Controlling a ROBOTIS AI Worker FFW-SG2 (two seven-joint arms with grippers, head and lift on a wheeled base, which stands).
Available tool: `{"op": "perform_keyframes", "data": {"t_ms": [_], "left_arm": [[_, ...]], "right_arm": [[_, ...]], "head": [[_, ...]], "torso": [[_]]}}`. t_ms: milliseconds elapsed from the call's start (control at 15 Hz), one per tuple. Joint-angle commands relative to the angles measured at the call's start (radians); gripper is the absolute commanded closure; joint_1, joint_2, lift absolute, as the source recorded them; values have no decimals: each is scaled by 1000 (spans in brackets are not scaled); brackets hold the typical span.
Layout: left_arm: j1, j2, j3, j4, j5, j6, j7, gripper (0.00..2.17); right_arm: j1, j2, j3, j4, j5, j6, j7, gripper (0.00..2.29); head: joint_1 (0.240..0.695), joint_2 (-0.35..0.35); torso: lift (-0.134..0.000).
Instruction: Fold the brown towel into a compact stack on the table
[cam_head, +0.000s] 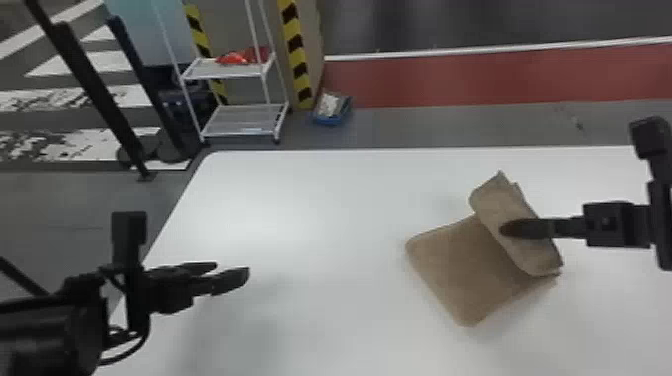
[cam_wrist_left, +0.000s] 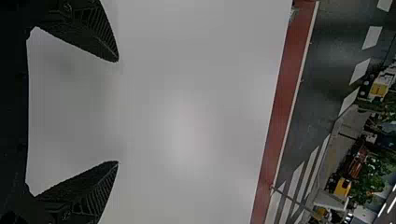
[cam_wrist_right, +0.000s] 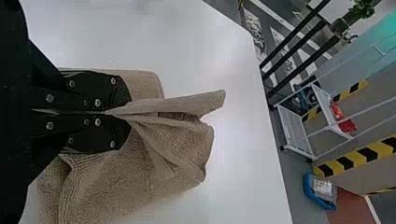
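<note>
Brown towel (cam_head: 462, 270), partly folded, on right part of white table (cam_head: 310, 225), its raised flap between the clenched fingers of right gripper (cam_head: 517, 229), left gripper (cam_head: 232, 272) well apart, fingers spread.

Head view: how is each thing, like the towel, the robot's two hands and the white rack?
Brown towel: partly folded, gripped, not yet a compact stack.
Right hand: shut on the towel.
Left hand: open, empty, above the table.
White rack: standing, red stuff on a shelf.
</note>
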Motion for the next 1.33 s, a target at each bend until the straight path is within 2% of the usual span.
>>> {"op": "perform_keyframes", "data": {"t_ms": [0, 133, 333, 400, 533, 933, 1067, 1267], "left_arm": [[-2, 1, -2, 7, 1, 0, 3, 107], [-6, -5, -11, 15, 0, -3, 4, 107], [-5, -12, -16, 13, -2, -3, 4, 107], [-3, -13, -16, 13, -2, -3, 3, 107], [2, -13, -14, 10, -2, -3, 3, 107], [9, -13, -11, -1, -2, -3, 0, 107], [9, -12, -11, -2, 1, -3, 0, 107], [14, -8, -7, -2, 4, -3, -2, 107]], "right_arm": [[36, -1, 56, 0, 5, -13, 3, 1231], [51, 10, 92, 0, 20, -41, -4, 1227], [73, 56, 109, 11, 25, -112, -25, 1217], [79, 68, 115, 14, 25, -127, -36, 1112], [91, 76, 122, 14, 22, -136, -39, 39], [131, 84, 25, -34, -84, -145, -39, 39], [137, 104, -36, -34, -144, -179, -43, 39], [140, 127, -69, -34, -181, -228, -77, 39]], "head": [[695, 197], [695, 223], [695, 247], [695, 254], [695, 267], [695, 287], [695, 282], [695, 272]], "torso": [[-124], [-124], [-124], [-124], [-124], [-124], [-124], [-124]]}}
